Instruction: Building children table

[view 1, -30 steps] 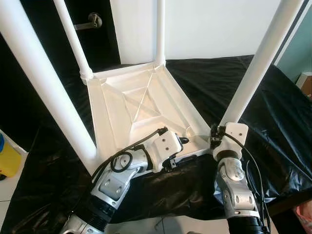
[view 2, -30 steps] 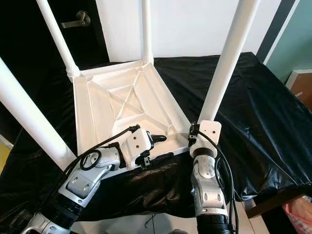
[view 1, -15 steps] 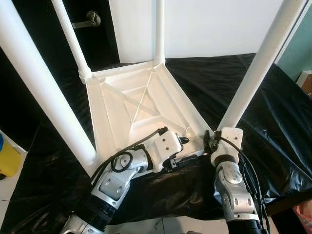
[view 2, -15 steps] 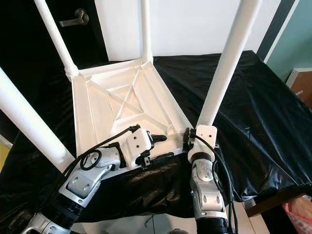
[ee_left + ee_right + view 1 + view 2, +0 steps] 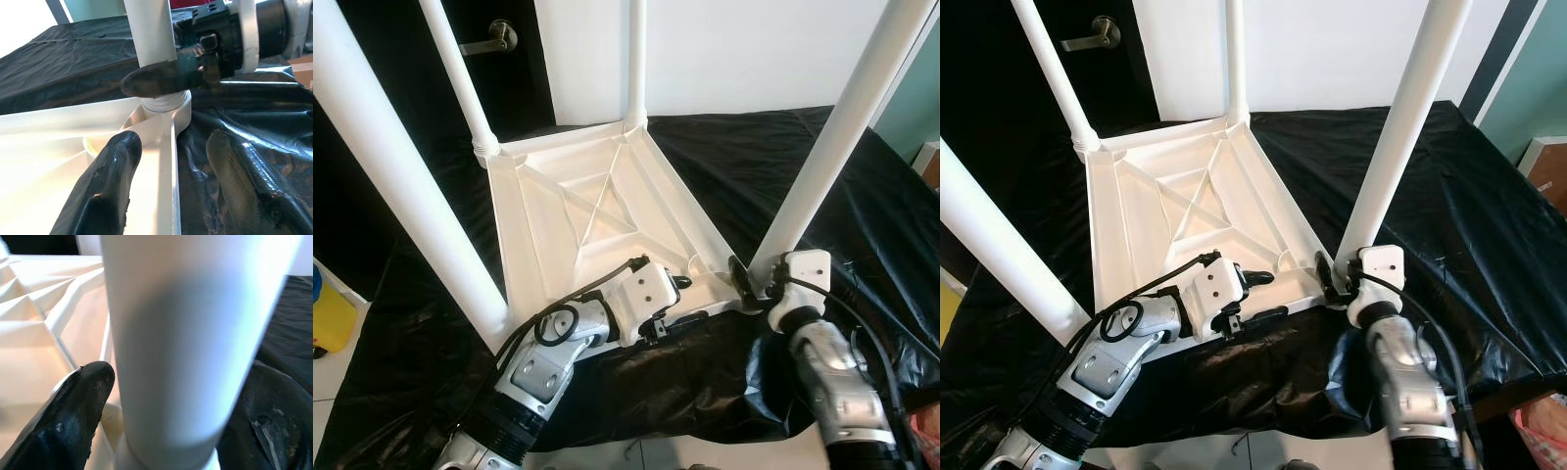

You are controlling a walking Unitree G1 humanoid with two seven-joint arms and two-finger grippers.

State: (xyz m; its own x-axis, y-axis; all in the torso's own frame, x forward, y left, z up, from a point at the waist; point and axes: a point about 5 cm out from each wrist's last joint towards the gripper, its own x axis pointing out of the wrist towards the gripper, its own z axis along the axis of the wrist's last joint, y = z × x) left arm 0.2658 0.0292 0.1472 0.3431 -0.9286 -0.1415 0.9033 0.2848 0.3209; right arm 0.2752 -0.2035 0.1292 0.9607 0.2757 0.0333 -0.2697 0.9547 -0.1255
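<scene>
Left wrist view looked along two black fingers [image 5: 105,191] straddling the near rim of the upturned white plastic ribbed table top [image 5: 597,211], one finger inside the tray and the other outside on the black plastic sheet [image 5: 862,206], so the left gripper [image 5: 677,302] was parted around that edge; whether it pinched the rim or merely bracketed it I could not tell. Just beyond, the right gripper [image 5: 751,284] stood at the near right corner, its fingers spread to either side of the base of the near right white cylindrical leg [image 5: 822,147] where it entered its round corner socket [image 5: 166,105]. From the right wrist view the pads flanked the tube closely, though contact on both sides was not clear. The near left white leg [image 5: 401,166] rose steeply past the head camera, and farther off two more white legs [image 5: 460,78] stood in the far corners, so all four seemed fitted. At the far edge stood a white wall and a dark door with a metal lever handle [image 5: 489,39]. I judged the step in hand to be seating or tightening the near right leg while the left gripper steadied the top; the next move would call for a firm closure on the tube and a turn or downward press without tilting the table.
</scene>
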